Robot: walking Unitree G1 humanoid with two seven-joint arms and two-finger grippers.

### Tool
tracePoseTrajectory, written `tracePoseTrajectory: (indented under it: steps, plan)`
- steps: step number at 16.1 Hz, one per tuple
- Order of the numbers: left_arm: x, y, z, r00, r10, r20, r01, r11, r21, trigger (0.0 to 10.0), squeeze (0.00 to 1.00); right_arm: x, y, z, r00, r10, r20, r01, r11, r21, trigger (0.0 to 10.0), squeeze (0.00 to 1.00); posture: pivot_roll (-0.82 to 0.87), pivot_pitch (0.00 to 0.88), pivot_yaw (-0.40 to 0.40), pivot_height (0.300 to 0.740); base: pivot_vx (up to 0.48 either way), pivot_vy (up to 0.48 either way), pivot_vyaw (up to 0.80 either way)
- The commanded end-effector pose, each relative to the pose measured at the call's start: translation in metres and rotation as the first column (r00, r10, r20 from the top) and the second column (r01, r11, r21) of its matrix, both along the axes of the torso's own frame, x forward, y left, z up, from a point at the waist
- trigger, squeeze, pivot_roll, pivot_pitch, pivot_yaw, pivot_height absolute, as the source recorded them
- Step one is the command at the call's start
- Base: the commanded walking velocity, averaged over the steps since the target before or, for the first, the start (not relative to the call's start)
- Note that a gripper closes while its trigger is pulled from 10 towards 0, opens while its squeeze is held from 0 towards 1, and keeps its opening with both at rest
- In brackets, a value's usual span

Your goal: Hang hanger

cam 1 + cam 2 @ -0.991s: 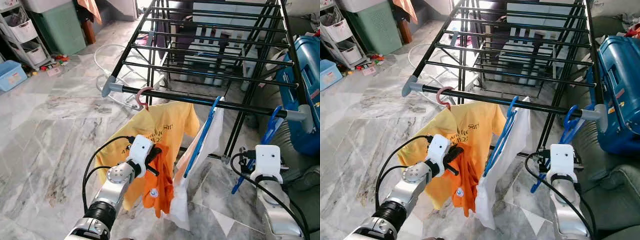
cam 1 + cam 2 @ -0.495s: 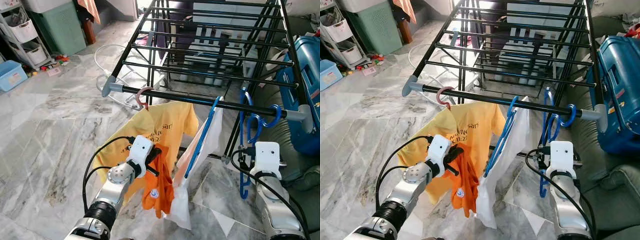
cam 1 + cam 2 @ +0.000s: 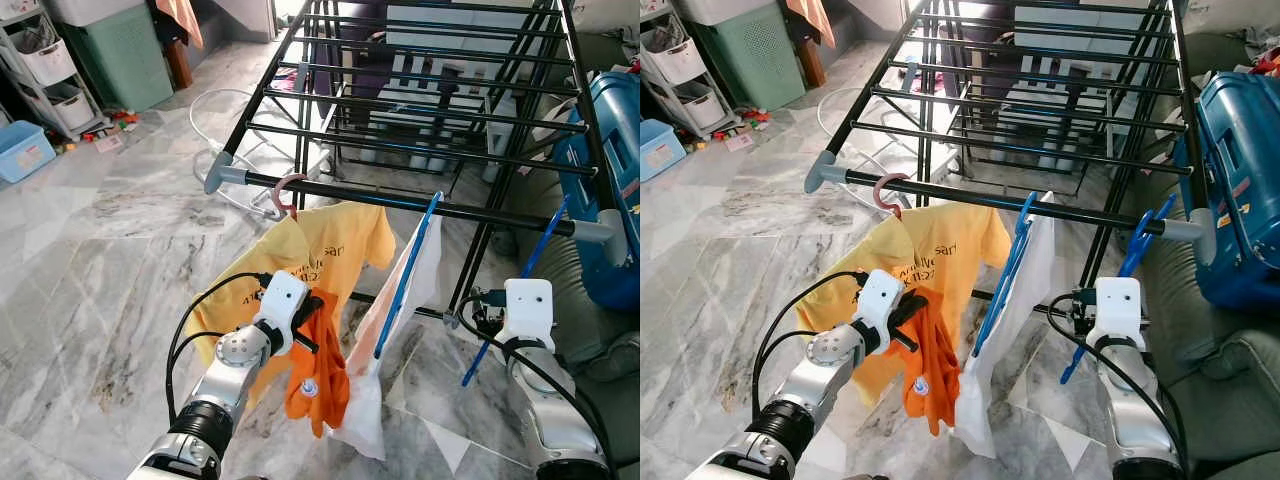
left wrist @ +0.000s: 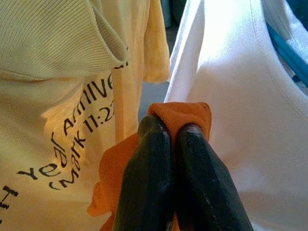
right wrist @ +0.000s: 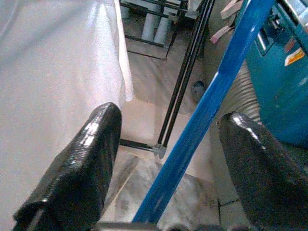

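Nearest me, left claw (image 4: 166,132) is clamped shut on an orange cloth (image 3: 318,375), fingers (image 4: 144,178) pressed together over a fold of it. The cloth hangs down from the claw, in front of the yellow T-shirt (image 3: 320,260) and beside the white garment (image 3: 400,330).

Right claw (image 5: 168,139) is spread wide, fingers (image 5: 82,163) well apart. The blue hanger (image 5: 211,106) runs diagonally between them; I can't tell if either finger touches it. In the head views I see that hanger (image 3: 515,285) slanting up from beside my right wrist to the front rail of the drying rack (image 3: 420,205); I can't make out its hook at the rail.

On the same front rail: yellow T-shirt on a pink hanger (image 3: 285,190), then the white garment on a second blue hanger (image 3: 405,270), edge-on to me.

Further back, more black rack rails. A blue suitcase (image 3: 1240,170) stands to my right, beyond the rack end. Marble floor (image 3: 110,270) to my left, with a green bin (image 3: 120,55) and storage boxes (image 3: 25,150) far left.
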State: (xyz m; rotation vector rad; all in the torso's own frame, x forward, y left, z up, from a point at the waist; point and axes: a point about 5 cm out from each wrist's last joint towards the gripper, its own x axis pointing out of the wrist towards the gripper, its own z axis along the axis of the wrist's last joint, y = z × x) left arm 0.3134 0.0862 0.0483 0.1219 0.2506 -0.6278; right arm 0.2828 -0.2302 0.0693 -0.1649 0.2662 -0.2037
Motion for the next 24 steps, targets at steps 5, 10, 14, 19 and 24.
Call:
tracePoseTrajectory:
  steps: [5, 10, 14, 19, 24]
  plan:
    - [0.004, -0.001, 0.005, 1.000, -0.021, 0.023, 0.021, 1.000, 0.023, 10.0, 0.00, 0.005, 0.014, -0.003, 1.000, -0.016, 0.015, 0.014, 0.991, 0.130, 0.0, 0.00, 0.03, 0.071, 0.049, 0.740, 0.000, 0.000, 0.00]
    - [0.005, 0.000, 0.006, 0.999, -0.027, 0.030, 0.026, 0.999, 0.028, 10.0, 0.00, 0.008, 0.013, 0.001, 1.000, -0.024, 0.020, 0.022, 0.997, 0.079, 0.0, 0.00, 0.04, 0.063, 0.051, 0.740, 0.000, 0.000, 0.00]
    - [0.006, 0.000, 0.007, 0.999, -0.033, 0.034, 0.032, 0.999, 0.031, 10.0, 0.00, 0.012, 0.010, 0.004, 1.000, -0.026, 0.018, 0.025, 0.999, 0.039, 0.0, 0.00, 0.04, 0.058, 0.057, 0.740, 0.000, 0.000, 0.00]
    - [0.005, -0.002, 0.006, 0.999, -0.042, 0.032, 0.041, 0.998, 0.039, 10.0, 0.00, 0.007, 0.011, 0.002, 1.000, -0.017, 0.006, 0.017, 1.000, 0.017, 0.0, 0.00, 0.04, 0.060, 0.058, 0.740, 0.000, 0.000, 0.00]
    - [0.004, -0.002, 0.004, 0.999, -0.044, 0.023, 0.043, 0.998, 0.049, 10.0, 0.00, -0.008, 0.005, -0.009, 0.999, -0.043, -0.031, 0.043, 0.999, 0.005, 0.0, 0.00, 0.04, 0.061, 0.057, 0.740, 0.000, 0.000, 0.00]
